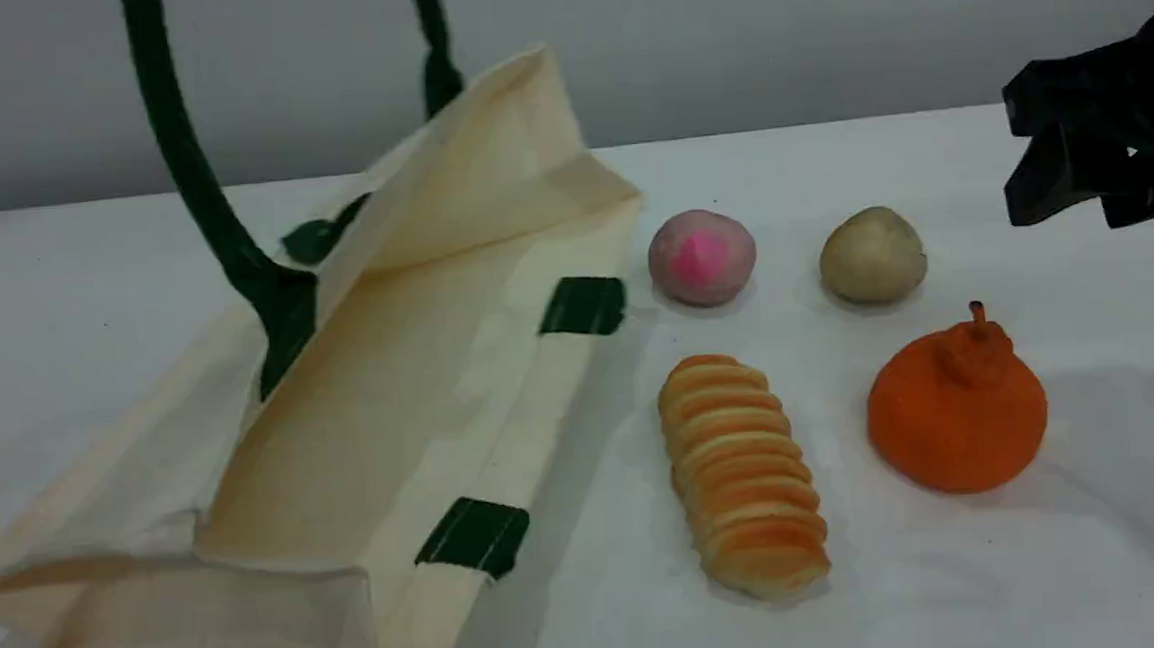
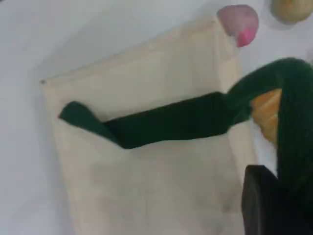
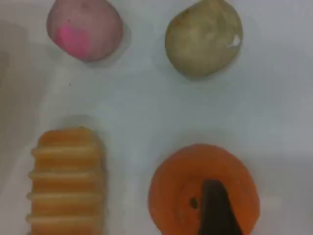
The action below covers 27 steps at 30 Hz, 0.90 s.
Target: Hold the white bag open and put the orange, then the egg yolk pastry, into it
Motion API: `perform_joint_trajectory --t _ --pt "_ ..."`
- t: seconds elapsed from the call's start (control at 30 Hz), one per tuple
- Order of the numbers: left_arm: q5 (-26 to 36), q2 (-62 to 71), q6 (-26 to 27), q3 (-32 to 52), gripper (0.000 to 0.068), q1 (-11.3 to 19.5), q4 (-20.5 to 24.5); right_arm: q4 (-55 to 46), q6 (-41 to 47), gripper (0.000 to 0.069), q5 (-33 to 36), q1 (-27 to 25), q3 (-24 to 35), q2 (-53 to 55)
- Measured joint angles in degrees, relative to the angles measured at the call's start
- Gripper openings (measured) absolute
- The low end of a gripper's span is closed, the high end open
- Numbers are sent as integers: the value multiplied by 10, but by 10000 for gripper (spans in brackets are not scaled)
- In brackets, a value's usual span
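Observation:
The white bag (image 1: pixel 420 374) lies on its side at the left with its mouth facing the foods. One dark green handle (image 1: pixel 192 177) is pulled taut up past the top edge, lifting the upper wall. In the left wrist view that handle (image 2: pixel 293 122) runs down to my left gripper's fingertip (image 2: pixel 266 205), which is shut on it. The orange (image 1: pixel 955 411) sits at the front right and the beige egg yolk pastry (image 1: pixel 871 256) behind it. My right gripper (image 1: pixel 1028 161) hangs open above and to the right of them. In the right wrist view its fingertip (image 3: pixel 215 210) shows over the orange (image 3: pixel 171 196).
A ball with a pink centre (image 1: pixel 701 256) sits just right of the bag's mouth. A ridged golden bread roll (image 1: pixel 742 474) lies in front of it, between the bag and the orange. The bag's other handle (image 2: pixel 171 120) lies flat across the cloth.

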Motion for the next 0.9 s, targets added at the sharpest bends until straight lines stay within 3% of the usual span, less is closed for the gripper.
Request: perform_joint_trajectory --t 0.3,0.67,0.9 --pt "22 1 0 -30 65 -14 20 0 -1 383 10 1 0 0" --pt "38 3 23 -75 65 -39 19 0 -16 383 -6 47 0 0" --pt "37 3 6 -75 65 -40 64 0 -16 383 9 46 0 1"
